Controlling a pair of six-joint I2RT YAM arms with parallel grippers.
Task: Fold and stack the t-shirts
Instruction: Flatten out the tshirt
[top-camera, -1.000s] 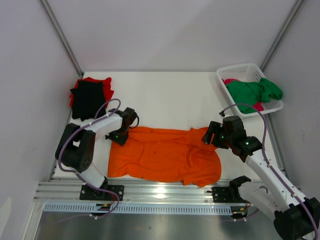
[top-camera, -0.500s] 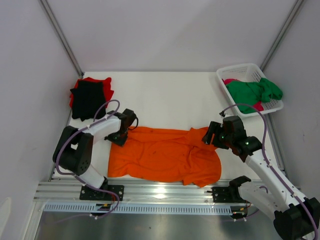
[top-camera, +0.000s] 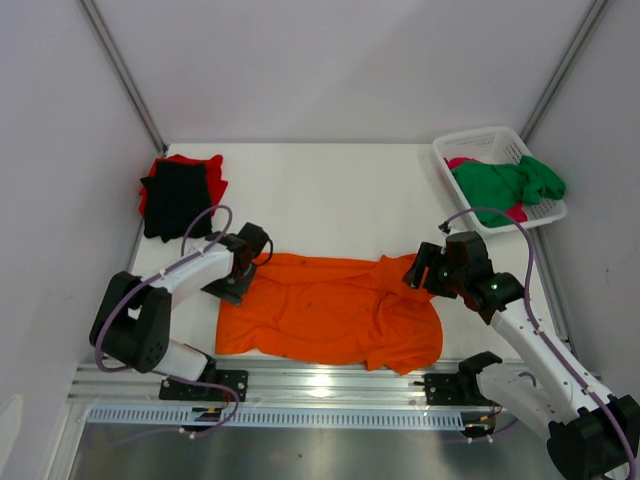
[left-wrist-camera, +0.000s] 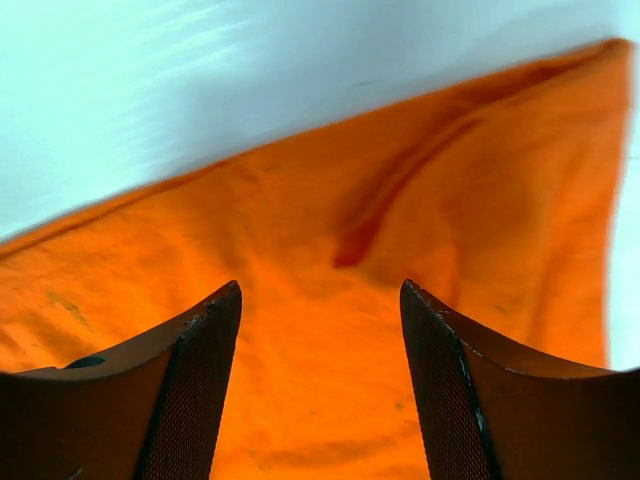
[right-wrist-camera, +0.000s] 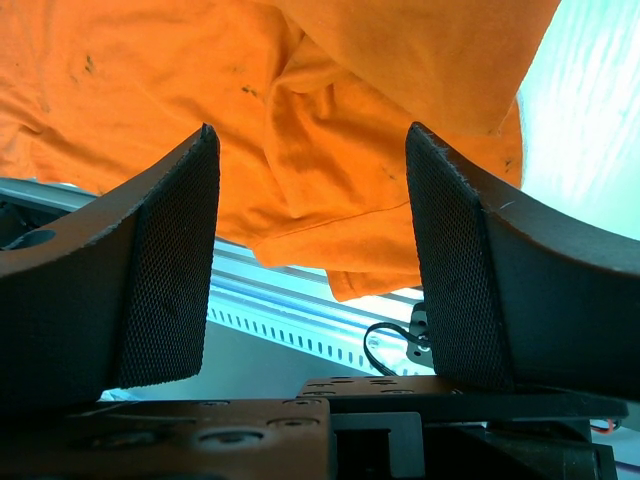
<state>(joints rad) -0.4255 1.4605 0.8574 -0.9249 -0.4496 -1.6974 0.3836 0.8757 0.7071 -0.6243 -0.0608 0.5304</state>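
Orange t-shirt: spread wide and flat, rumpled, with creases across its middle. Its far left corner lies directly beneath my left gripper; its bunched right edge lies beneath my right gripper.

Black t-shirt: folded rectangle, resting on the red t-shirt, both well beyond my left gripper, to its left.

Green t-shirt: crumpled heap, well beyond my right gripper, lying over the magenta-pink t-shirt. I see only slivers of the latter; it is probably unfolded.

Bright, even light; slight wrist-view blur
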